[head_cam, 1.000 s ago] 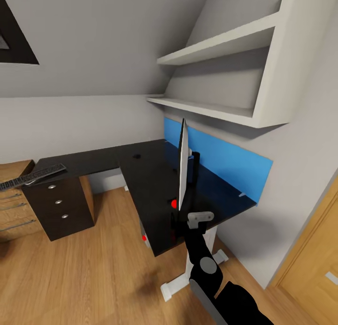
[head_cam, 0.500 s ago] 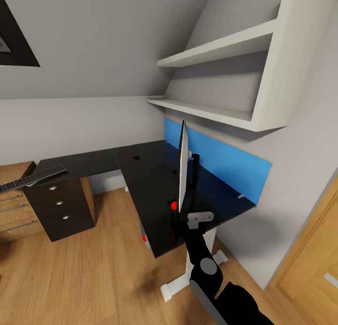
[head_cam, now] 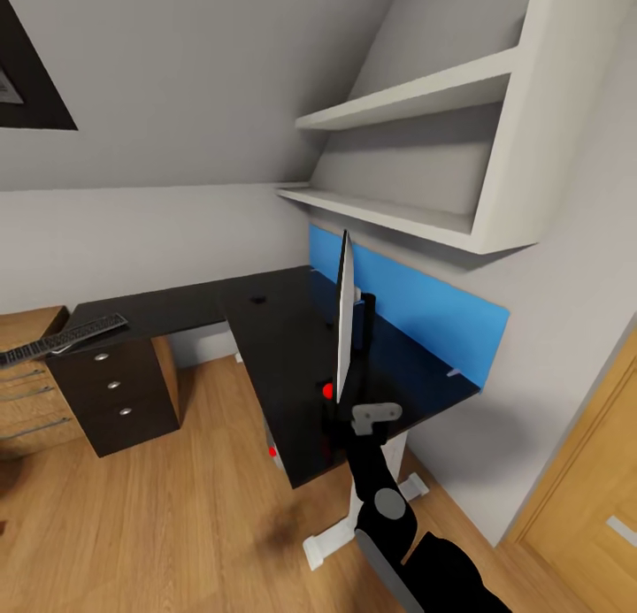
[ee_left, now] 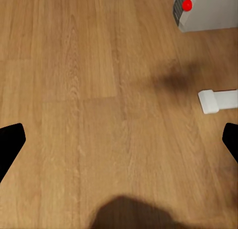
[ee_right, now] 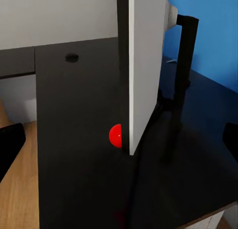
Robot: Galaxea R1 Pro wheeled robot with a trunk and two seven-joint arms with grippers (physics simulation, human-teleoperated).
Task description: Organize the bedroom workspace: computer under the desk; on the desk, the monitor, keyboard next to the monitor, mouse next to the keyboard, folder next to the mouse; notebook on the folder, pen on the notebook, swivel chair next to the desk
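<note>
The desk [head_cam: 274, 330] has a black L-shaped top and a blue back panel [head_cam: 416, 312]. On it stands the monitor [head_cam: 343, 321], seen edge-on, with a red dot at its lower corner. My right gripper [head_cam: 334, 432] hovers at the desk's near edge just in front of the monitor [ee_right: 144, 65], open, its fingertips [ee_right: 11, 144] wide apart and touching nothing. The keyboard [head_cam: 62, 339] lies at the far left end, overhanging the drawer pedestal [head_cam: 115, 392]. The white computer [ee_left: 206, 11] stands on the floor under the desk. My left gripper [ee_left: 119, 142] is open above bare wooden floor.
White wall shelves [head_cam: 398, 100] hang above the desk's right wing. A light wooden drawer cabinet [head_cam: 22, 392] stands left of the pedestal. A wooden door [head_cam: 593, 507] is at the right. A white desk foot [ee_left: 218, 101] rests on the floor.
The whole head view has drifted slightly, so the camera moved. The monitor, keyboard and right gripper hold their places relative to the desk.
</note>
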